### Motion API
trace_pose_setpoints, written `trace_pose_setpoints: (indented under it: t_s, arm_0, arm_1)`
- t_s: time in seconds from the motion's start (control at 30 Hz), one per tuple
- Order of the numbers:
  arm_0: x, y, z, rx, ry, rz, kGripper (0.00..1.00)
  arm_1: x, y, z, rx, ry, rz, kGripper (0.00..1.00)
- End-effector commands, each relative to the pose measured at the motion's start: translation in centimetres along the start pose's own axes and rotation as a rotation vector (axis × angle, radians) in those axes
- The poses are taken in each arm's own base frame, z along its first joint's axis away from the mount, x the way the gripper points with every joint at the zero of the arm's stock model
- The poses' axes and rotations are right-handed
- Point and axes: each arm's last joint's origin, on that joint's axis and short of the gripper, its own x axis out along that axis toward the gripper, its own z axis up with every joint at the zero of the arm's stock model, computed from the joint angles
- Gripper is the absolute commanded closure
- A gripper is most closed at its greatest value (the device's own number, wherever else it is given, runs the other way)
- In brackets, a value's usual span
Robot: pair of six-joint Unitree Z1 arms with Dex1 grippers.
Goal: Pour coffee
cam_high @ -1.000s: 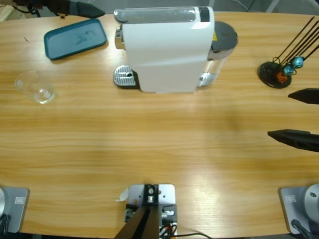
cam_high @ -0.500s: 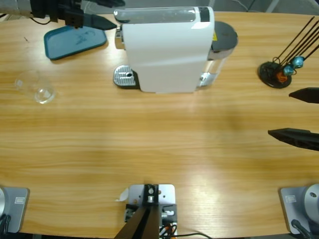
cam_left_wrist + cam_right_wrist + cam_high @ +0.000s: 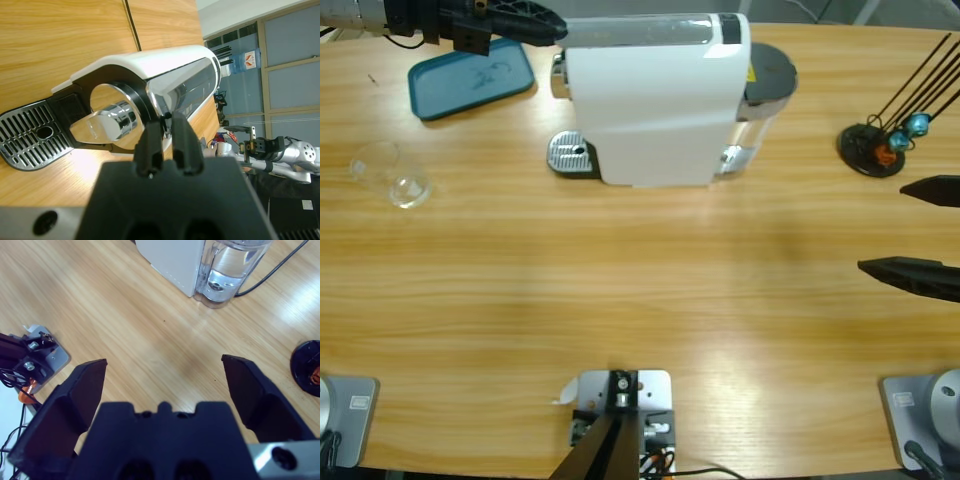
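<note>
Spanning the whole high view, the wooden surface (image 3: 640, 300) carries everything. Next in bulk comes the white coffee machine (image 3: 655, 100), standing at the far middle with its perforated metal drip tray (image 3: 570, 155) jutting toward the left and its clear water tank (image 3: 227, 270) at the right end. A teal tray (image 3: 470, 78) lies flat at the far left. The left tool (image 3: 535, 25) reaches in from the upper left corner, above the tray's far edge, its tip right at the machine's chrome spout end; in the left wrist view its jaws sit nearly together, pointing at the front end of the lever on top of the machine. The right tool (image 3: 920, 230) enters from the right edge, jaws wide apart over bare wood. A black capsule stand (image 3: 872, 148) sits near the right edge. A clear glass cup (image 3: 392, 175) stands upright at the left; whether it holds any coffee cannot be told.
</note>
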Motion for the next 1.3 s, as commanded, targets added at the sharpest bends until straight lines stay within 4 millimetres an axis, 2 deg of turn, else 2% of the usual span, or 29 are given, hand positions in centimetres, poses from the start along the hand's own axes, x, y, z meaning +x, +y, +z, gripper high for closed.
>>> trace_pose_setpoints:
  t_s: [0.03,0.23,0.43,0.47,0.5,0.53,0.57,0.63,0.7,0.8,0.87,0.93,1.0,1.1,1.23,1.3]
  arm_0:
    - [-1.2,-3.6,0.5,0.089,-0.064,-0.087,1.000]
    - [-2.3,-8.2,2.0,0.170,-0.133,-0.162,1.000]
    - [-4.3,-11.9,2.5,0.219,-0.187,-0.230,0.988]
    - [-4.4,-12.1,2.3,0.231,-0.184,-0.237,0.670]
    - [-4.1,-12.2,2.0,0.261,-0.173,-0.243,0.289]
    - [-3.8,-12.1,1.4,0.308,-0.149,-0.253,0.100]
    - [-3.6,-12.1,0.6,0.389,-0.137,-0.255,0.037]
    - [-3.9,-11.6,-2.0,0.679,-0.147,-0.240,0.032]
    - [-4.5,-10.4,-4.1,0.791,-0.143,-0.199,0.035]
    - [-6.2,-7.4,-7.7,0.854,-0.171,-0.018,0.050]
    - [-7.5,-6.2,-9.5,0.872,-0.203,0.099,0.045]
    - [-8.1,-5.2,-10.6,0.858,-0.177,0.185,0.026]
    - [-8.3,-4.3,-11.3,0.844,-0.120,0.255,0.004]
    - [-8.0,-2.6,-12.7,0.836,-0.067,0.277,0.004]
    - [-6.7,-0.1,-13.6,0.767,0.002,0.330,0.005]
    - [-6.9,0.6,-13.7,0.790,0.003,0.399,0.000]
  arm_1:
    - [0.1,-0.3,0.3,0.017,0.002,-0.040,0.000]
    - [-0.6,-0.6,-0.1,0.088,-0.005,-0.139,0.000]
    - [2.2,-1.0,1.5,0.181,0.104,-0.059,0.000]
    - [2.4,-1.1,1.6,0.189,0.106,-0.058,0.000]
    - [2.4,-1.2,1.7,0.201,0.098,-0.065,0.000]
    - [1.9,-1.3,1.7,0.210,0.072,-0.090,0.000]
    - [0.9,-1.5,1.4,0.241,0.029,-0.173,0.000]
    - [0.1,-2.2,0.7,0.312,0.010,-0.314,0.000]
    - [0.1,-2.9,0.0,0.370,0.005,-0.402,0.000]
    - [0.4,-4.1,-0.4,0.458,0.011,-0.507,0.000]
    - [0.8,-5.1,-1.1,0.528,-0.019,-0.575,0.035]
    - [1.6,-6.0,-1.4,0.569,-0.031,-0.610,0.041]
    - [3.3,-7.2,-1.9,0.604,-0.028,-0.638,0.046]
    - [5.5,-8.8,-3.3,0.648,-0.025,-0.667,0.068]
    - [7.6,-10.1,-4.4,0.671,-0.053,-0.670,0.069]
    - [8.4,-10.6,-4.5,0.670,-0.061,-0.675,0.069]
